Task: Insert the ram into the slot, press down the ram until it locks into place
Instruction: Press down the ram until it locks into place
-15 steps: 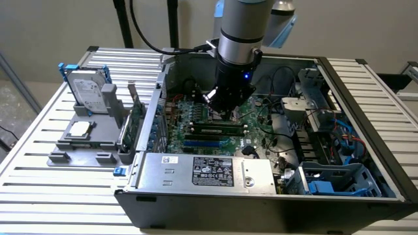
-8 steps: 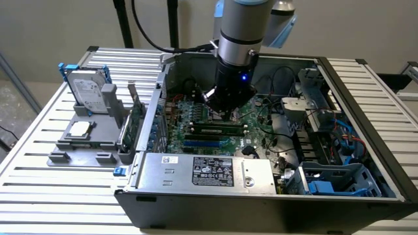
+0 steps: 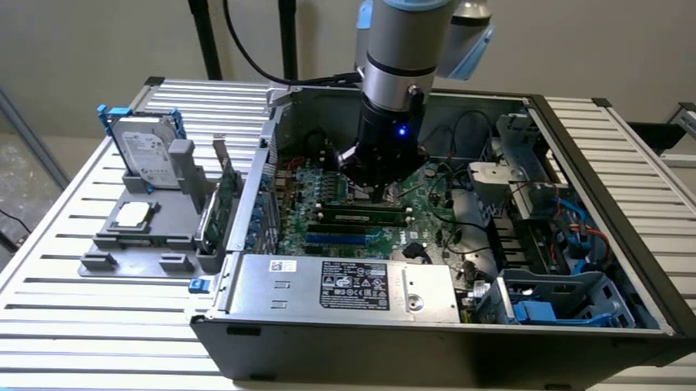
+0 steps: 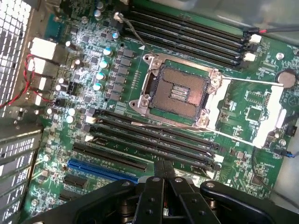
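We see a big metal table (image 3: 65,269) made of long silver slats, with a plain pale wall behind it. On the table lies an open black computer case (image 3: 435,342). The green motherboard (image 3: 326,183) sits flat inside the case.

The grey robot arm (image 3: 403,49) reaches down into the case. Its gripper (image 3: 377,194) hangs just over the middle of the motherboard. In the wrist view the gripper (image 4: 163,169) has its two thin fingers (image 4: 159,169) pressed together, and we see nothing held between them.

The ram (image 3: 359,218) lies in the slot (image 3: 359,225) on the motherboard, just below the gripper's tips in the exterior view. We cannot tell if the gripper touches it. In the wrist view the tips sit just past a row of long black slots (image 4: 154,140); we cannot pick out the ram there.

A silver power box (image 3: 337,285) sits in the case near the motherboard. Its black sticker (image 3: 354,287) has white writing too small for us to read.

Beside the case, on the exterior view's left, a grey holder (image 3: 142,236) stands on the table. It carries a hard drive (image 3: 147,151) and a small square chip (image 3: 133,214).
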Available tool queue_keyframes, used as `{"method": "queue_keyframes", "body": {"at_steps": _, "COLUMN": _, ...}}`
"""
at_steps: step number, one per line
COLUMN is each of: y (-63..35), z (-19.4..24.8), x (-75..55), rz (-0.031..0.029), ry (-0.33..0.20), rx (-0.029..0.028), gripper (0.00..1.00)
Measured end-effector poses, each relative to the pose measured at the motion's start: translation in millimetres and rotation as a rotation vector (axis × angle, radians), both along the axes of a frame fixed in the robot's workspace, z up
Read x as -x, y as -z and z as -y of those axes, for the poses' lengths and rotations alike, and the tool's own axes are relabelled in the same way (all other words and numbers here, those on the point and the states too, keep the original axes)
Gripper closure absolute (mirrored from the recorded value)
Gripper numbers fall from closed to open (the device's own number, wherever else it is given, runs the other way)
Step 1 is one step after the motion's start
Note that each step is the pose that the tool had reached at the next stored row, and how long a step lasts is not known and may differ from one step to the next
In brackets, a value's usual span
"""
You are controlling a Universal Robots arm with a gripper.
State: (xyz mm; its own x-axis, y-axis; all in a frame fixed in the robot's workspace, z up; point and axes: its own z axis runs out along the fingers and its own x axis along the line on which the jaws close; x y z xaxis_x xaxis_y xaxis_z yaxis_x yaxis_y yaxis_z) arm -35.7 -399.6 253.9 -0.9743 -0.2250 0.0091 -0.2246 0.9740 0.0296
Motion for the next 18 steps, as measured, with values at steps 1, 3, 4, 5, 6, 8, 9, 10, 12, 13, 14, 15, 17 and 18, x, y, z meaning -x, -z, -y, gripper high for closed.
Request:
{"method": "queue_keyframes", "body": {"at_steps": 1, "y": 0.2, "z": 0.0, "x": 0.0, "rz": -0.0001, "ry": 0.016, "rx": 0.0003, "gripper": 0.89}}
{"method": "queue_keyframes", "body": {"at_steps": 3, "y": 0.6, "z": 0.0, "x": 0.0, "rz": 0.0000, "ry": 0.047, "rx": 0.0007, "gripper": 0.89}}
{"method": "queue_keyframes", "body": {"at_steps": 4, "y": 0.9, "z": 0.0, "x": 0.0, "rz": 0.0000, "ry": 0.063, "rx": 0.0009, "gripper": 0.89}}
{"method": "queue_keyframes", "body": {"at_steps": 5, "y": 1.1, "z": 0.0, "x": 0.0, "rz": 0.0001, "ry": 0.079, "rx": 0.0013, "gripper": 0.89}}
{"method": "queue_keyframes", "body": {"at_steps": 6, "y": 1.3, "z": 0.0, "x": 0.0, "rz": 0.0000, "ry": 0.094, "rx": 0.0018, "gripper": 0.89}}
{"method": "queue_keyframes", "body": {"at_steps": 8, "y": 1.7, "z": 0.0, "x": 0.0, "rz": 0.0000, "ry": 0.123, "rx": 0.0026, "gripper": 0.89}}
{"method": "queue_keyframes", "body": {"at_steps": 9, "y": 1.9, "z": 0.0, "x": 0.0, "rz": 0.0000, "ry": 0.137, "rx": 0.0031, "gripper": 0.89}}
{"method": "queue_keyframes", "body": {"at_steps": 10, "y": 2.1, "z": 0.0, "x": 0.0, "rz": 0.0000, "ry": 0.152, "rx": 0.0037, "gripper": 0.89}}
{"method": "queue_keyframes", "body": {"at_steps": 12, "y": 2.4, "z": 0.0, "x": 0.0, "rz": 0.0001, "ry": 0.180, "rx": 0.0050, "gripper": 0.89}}
{"method": "queue_keyframes", "body": {"at_steps": 13, "y": 2.6, "z": 0.0, "x": 0.0, "rz": 0.0001, "ry": 0.193, "rx": 0.0057, "gripper": 0.89}}
{"method": "queue_keyframes", "body": {"at_steps": 14, "y": 2.8, "z": 0.0, "x": 0.0, "rz": 0.0002, "ry": 0.206, "rx": 0.0067, "gripper": 0.89}}
{"method": "queue_keyframes", "body": {"at_steps": 15, "y": 2.9, "z": 0.0, "x": 0.0, "rz": 0.0003, "ry": 0.218, "rx": 0.0079, "gripper": 0.89}}
{"method": "queue_keyframes", "body": {"at_steps": 17, "y": 3.1, "z": 0.0, "x": 0.0, "rz": 0.0003, "ry": 0.238, "rx": 0.0113, "gripper": 0.89}}
{"method": "queue_keyframes", "body": {"at_steps": 18, "y": 3.1, "z": 0.0, "x": 0.0, "rz": -0.0010, "ry": 0.247, "rx": 0.0145, "gripper": 0.89}}
